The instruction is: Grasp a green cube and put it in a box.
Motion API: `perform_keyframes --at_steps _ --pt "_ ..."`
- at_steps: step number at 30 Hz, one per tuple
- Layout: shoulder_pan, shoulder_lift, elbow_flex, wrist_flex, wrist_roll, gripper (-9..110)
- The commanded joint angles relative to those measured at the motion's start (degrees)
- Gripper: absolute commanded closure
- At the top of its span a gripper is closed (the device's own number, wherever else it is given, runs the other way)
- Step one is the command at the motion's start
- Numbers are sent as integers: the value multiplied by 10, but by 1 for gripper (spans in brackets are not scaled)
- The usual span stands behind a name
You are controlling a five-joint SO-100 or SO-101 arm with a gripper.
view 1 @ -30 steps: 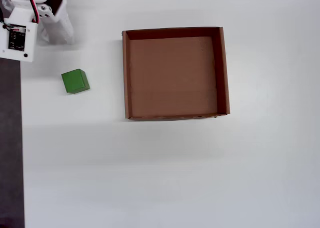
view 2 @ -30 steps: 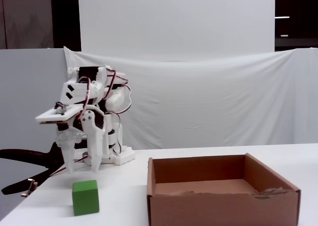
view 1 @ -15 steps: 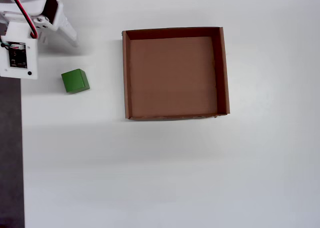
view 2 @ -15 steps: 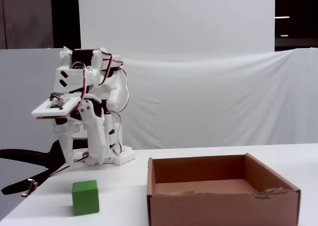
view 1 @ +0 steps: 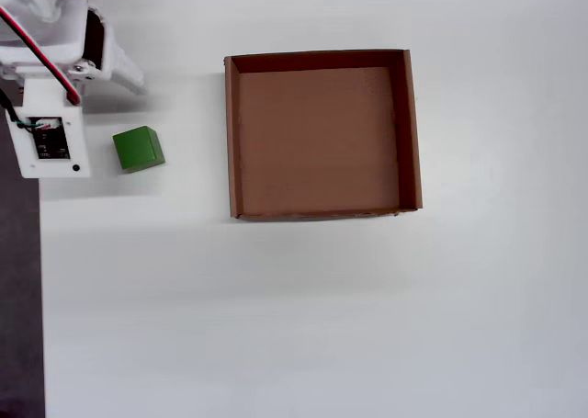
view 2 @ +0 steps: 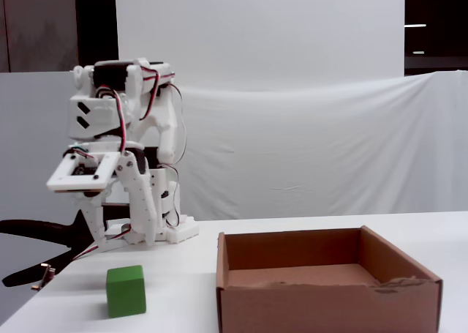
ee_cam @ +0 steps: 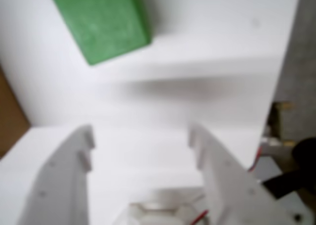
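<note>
The green cube rests on the white table, left of the box in the overhead view. The fixed view shows the cube near the front edge, apart from the brown cardboard box, whose floor is bare. My gripper hangs above and behind the cube, pointing down. In the wrist view the gripper is open with only table between its white fingers. The cube lies ahead of them at the upper left, untouched. A sliver of the box shows at the left edge.
The table's left edge runs close to the cube, with dark floor beyond it. A black clamp sticks out at the left by the arm's base. A white cloth hangs behind the table.
The wrist has swung toward the table's front, from behind the cube to beside and above it. Cube and box have not moved.
</note>
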Motion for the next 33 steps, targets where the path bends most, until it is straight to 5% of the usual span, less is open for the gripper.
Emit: perform_keyframes --at_steps 1,33 --pt "-7 -25 -53 4 -12 75" --pt "-48 -217 -171 -36 -77 75"
